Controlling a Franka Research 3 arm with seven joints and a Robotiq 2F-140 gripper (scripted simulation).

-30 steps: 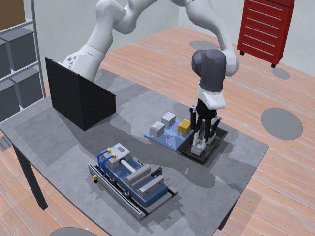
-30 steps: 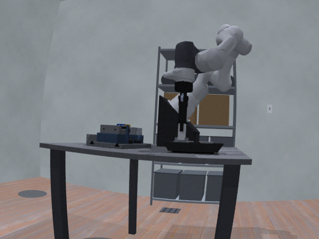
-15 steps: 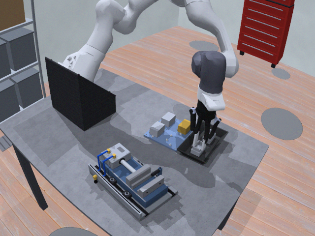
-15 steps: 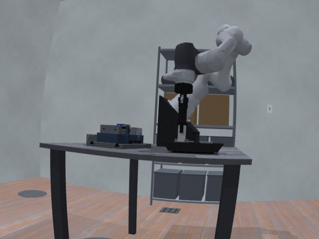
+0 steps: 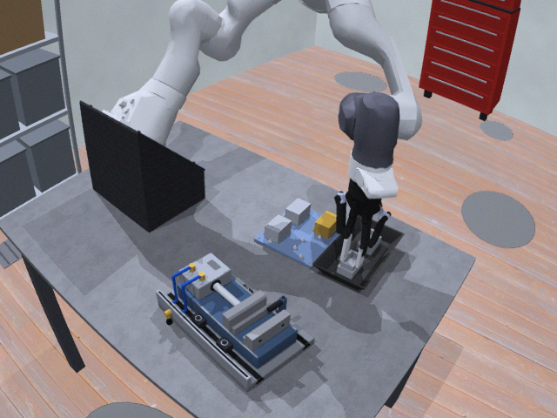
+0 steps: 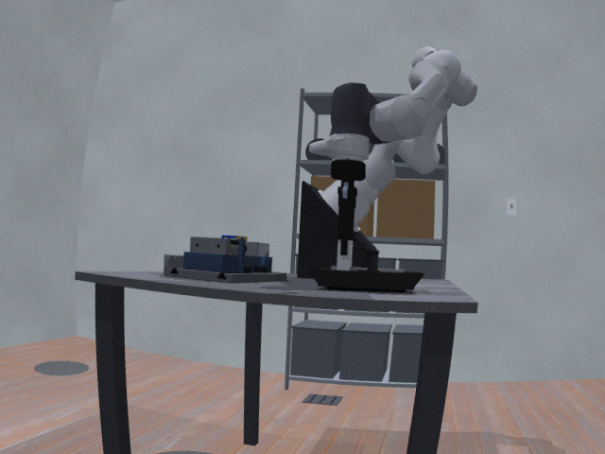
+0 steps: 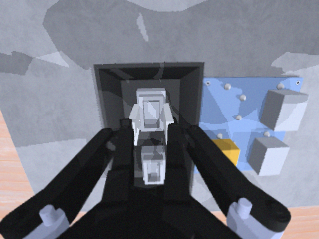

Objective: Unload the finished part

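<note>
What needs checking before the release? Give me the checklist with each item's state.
1. Vise free of the part: ok, nothing sits between its jaws.
2. End effector shut on the part: ok, the fingers clamp it from both sides.
3. Part over the tray, inside its walls: ok in the top and wrist views.
4. Part resting flat on the tray floor: cannot tell, the tray wall hides its underside in the exterior view.
5. Pocket up: ok, the wrist view looks down into a recess in the part's top.
6. Clear of the yellow block beside the tray: ok, a gap shows.
</note>
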